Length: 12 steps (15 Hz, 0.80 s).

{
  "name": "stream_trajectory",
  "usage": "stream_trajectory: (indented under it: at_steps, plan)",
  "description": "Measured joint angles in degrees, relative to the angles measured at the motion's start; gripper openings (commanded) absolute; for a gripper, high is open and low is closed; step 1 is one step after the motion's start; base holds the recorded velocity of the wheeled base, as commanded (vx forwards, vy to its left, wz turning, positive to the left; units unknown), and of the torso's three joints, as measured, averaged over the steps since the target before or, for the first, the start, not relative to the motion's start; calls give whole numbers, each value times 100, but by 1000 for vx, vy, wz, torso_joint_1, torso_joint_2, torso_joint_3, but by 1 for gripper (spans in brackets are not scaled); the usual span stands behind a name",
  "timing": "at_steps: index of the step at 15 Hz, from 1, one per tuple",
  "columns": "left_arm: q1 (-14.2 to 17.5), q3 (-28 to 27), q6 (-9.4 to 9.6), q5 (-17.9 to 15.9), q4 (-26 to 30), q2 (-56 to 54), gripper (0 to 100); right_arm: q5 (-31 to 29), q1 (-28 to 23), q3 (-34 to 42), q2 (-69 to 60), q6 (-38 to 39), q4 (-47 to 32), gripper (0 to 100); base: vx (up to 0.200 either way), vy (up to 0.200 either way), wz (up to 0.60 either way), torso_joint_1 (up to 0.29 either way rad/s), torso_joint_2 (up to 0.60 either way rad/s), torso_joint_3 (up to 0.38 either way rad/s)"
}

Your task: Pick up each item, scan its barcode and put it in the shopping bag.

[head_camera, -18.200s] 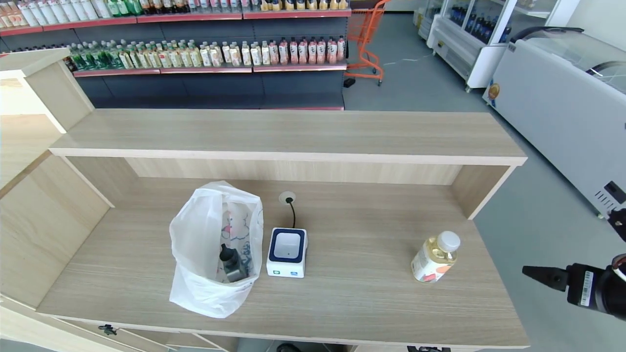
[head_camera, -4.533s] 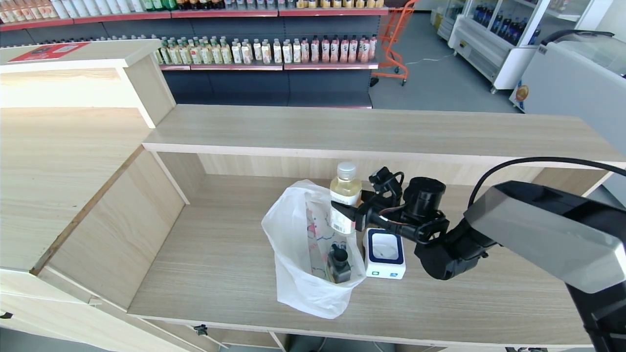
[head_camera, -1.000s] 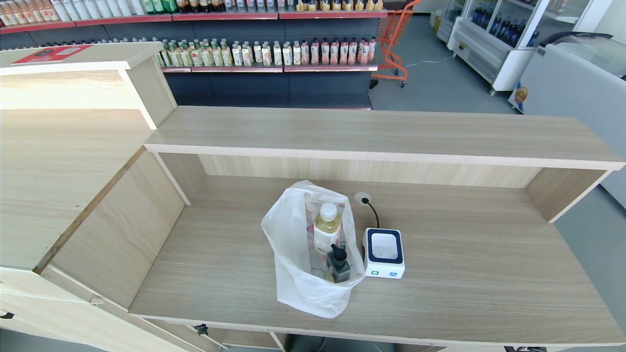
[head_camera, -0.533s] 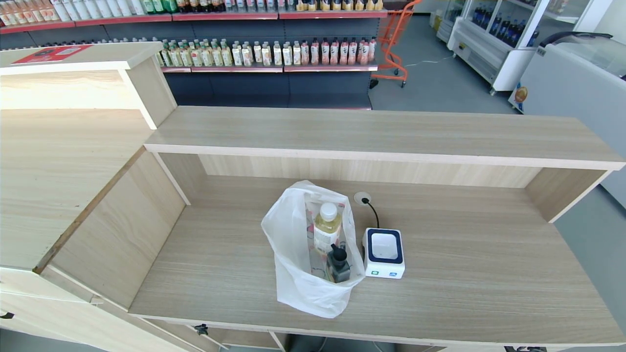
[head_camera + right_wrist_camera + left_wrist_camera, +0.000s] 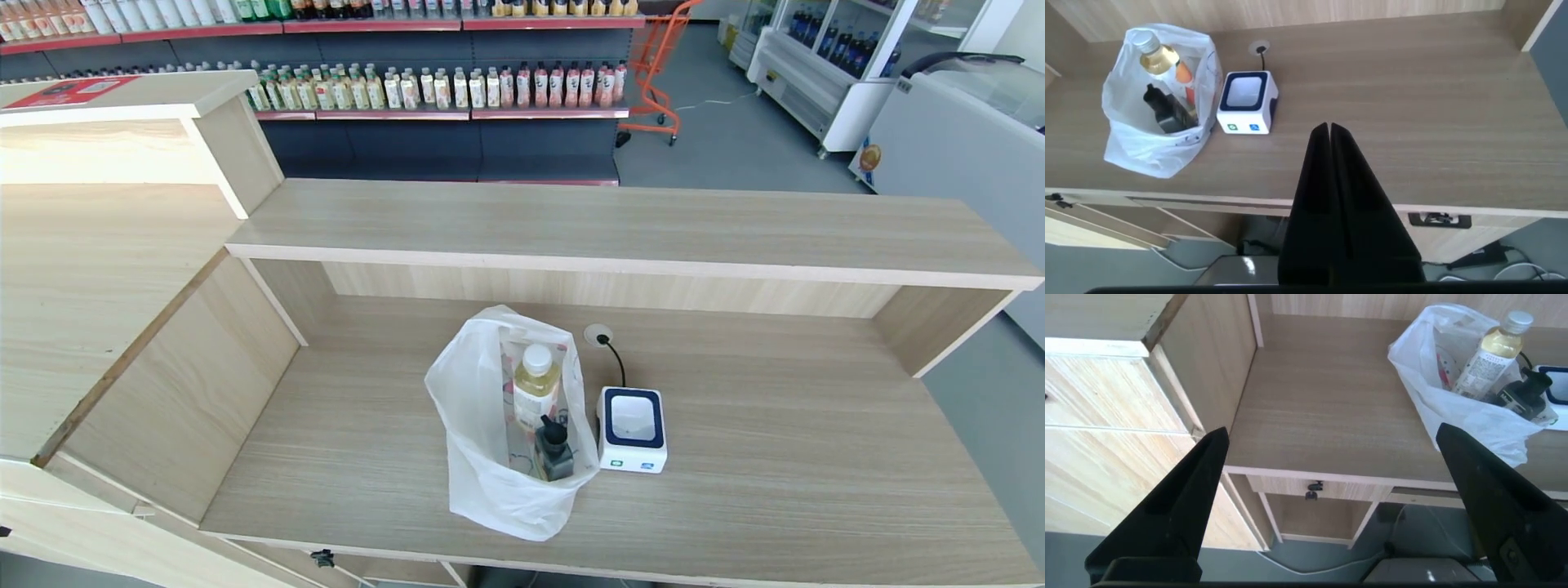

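Wooden counter (image 5: 735,457): left hand (image 5: 1333,433) spread wide, off near edge; right hand (image 5: 1328,126) pinched closed, empty, above front edge.

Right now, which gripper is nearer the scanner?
Right. The right gripper, shut, sits by the counter's front, right of the scanner. The left gripper, open, is off the front-left corner, bag in between.

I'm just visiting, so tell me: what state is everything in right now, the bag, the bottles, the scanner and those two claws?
Shopping bag: open at the top, standing on the counter.
Yellow drink bottle: capped, upright inside the bag.
Dark bottle: inside the bag, black top up.
Barcode scanner: on the counter beside the bag, cable attached.
Left claw: open, empty.
Right claw: shut, empty.
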State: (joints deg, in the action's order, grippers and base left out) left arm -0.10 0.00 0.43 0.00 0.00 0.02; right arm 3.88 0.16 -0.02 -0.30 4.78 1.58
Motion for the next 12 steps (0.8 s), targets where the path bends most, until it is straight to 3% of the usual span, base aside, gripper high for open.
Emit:
stream_trajectory:
  at_steps: [2, 7, 10, 12]
  plan:
    - [5, 0, 0, 0, 0, 0, 100, 0, 2, 0, 0, 1, -4, 0, 0, -200, 0, 2, -2, 5]
    - [0, 0, -16, 0, 2, 0, 100, 4, 0, 2, 1, 0, -2, 0, 0, 0, 0, 0, 0, 0]
    - [-11, 0, -10, 2, 2, 9, 100, 9, -9, 0, 4, -2, 0, 0, 200, 0, 0, 2, 4, 2]
    - [5, 0, -16, 0, 2, 5, 100, 4, 6, 0, 9, -2, -4, 0, 0, 0, 0, 0, 0, 0]
